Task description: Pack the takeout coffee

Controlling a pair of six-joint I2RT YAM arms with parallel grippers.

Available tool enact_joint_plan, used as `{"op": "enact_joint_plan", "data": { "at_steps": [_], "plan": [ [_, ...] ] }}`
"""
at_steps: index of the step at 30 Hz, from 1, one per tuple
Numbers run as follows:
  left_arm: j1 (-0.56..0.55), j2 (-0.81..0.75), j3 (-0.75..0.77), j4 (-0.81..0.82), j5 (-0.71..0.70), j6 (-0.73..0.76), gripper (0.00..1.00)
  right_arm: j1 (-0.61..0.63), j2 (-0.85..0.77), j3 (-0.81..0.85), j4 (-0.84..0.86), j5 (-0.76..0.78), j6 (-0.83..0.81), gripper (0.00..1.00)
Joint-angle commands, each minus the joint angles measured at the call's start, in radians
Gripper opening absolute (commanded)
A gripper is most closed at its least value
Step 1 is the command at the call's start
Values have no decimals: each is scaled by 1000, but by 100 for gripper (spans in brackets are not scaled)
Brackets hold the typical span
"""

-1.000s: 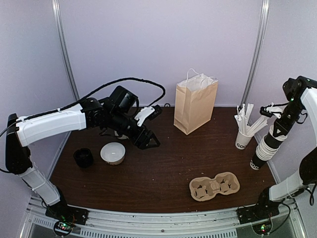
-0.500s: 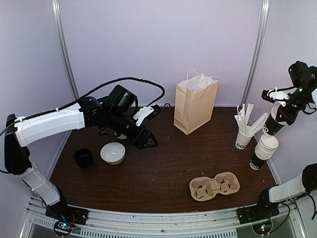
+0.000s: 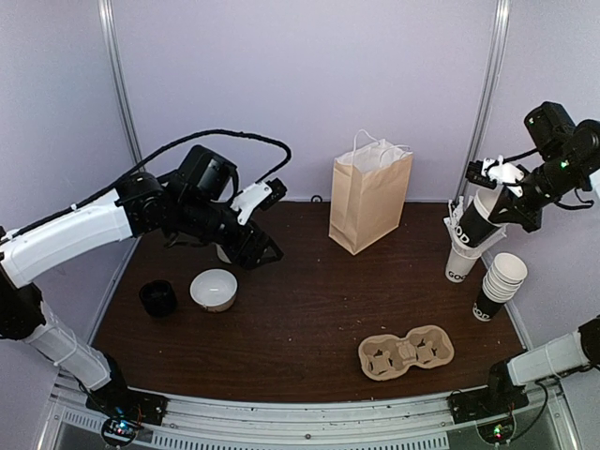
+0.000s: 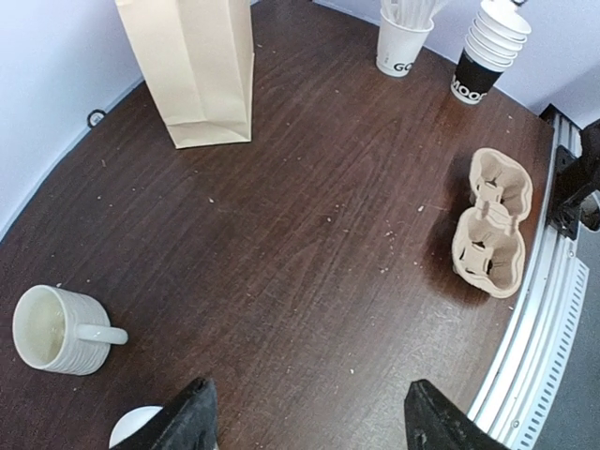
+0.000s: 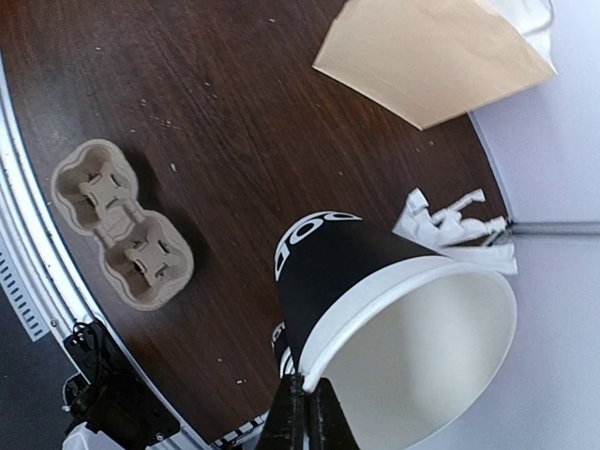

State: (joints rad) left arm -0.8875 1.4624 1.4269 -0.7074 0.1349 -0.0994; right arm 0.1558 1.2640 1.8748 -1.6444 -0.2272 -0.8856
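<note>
Black cup [image 3: 472, 223] aloft in right jaws

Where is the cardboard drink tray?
Seen from above, the cardboard drink tray lies front-right on the table, nearest the stack of paper cups.

My overhead feed shows the coffee [image 3: 157, 298], a black cup under a black lid, standing upright at the left of the worktop [image 3: 309, 319], just beside the white bowl [image 3: 214, 290].
</note>
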Motion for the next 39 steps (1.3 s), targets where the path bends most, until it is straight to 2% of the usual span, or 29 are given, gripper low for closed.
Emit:
{"op": "enact_joint_plan", "data": {
  "at_steps": [1, 5, 7, 8, 9, 12, 16, 20, 26, 27, 29, 31, 33, 39],
  "plan": [
    [-4, -46, -11, 19, -157, -21, 73, 81, 41, 3, -152, -113, -61, 0],
    [-4, -163, -120, 173, -367, -8, 77, 173, 104, -20, -93, -113, -70, 0],
    [-4, -227, -206, 286, -473, -1, 86, 216, 116, -50, -29, -102, -70, 0],
    [-4, -257, -257, 350, -530, -7, 94, 239, 113, -78, 22, -90, -62, 0],
    [-2, -281, -301, 401, -587, -5, 97, 265, 106, -113, 92, -71, -49, 0],
    [7, -318, -364, 462, -676, 27, 97, 388, 83, -224, 277, 4, -10, 0],
    [11, -306, -304, 337, -688, 36, 97, 507, 156, -267, 364, 10, 24, 0],
    [12, -290, -256, 234, -717, -25, 97, 590, 254, -286, 461, 49, 68, 0],
    [23, -312, -231, 131, -695, -110, 92, 689, 418, -226, 538, 79, 135, 0],
    [36, -317, -219, 104, -664, -117, 89, 704, 446, -210, 547, 86, 140, 0],
    [94, -311, -191, 18, -588, -174, 76, 729, 501, -168, 548, 99, 139, 0],
    [169, -305, -170, -62, -502, -222, 70, 750, 559, -122, 540, 121, 139, 0],
    [207, -323, -184, -103, -498, -242, 69, 769, 611, -77, 531, 127, 139, 0],
    [223, -401, -237, -130, -551, -254, 72, 833, 722, 13, 501, 196, 126, 0]
  ]
}}
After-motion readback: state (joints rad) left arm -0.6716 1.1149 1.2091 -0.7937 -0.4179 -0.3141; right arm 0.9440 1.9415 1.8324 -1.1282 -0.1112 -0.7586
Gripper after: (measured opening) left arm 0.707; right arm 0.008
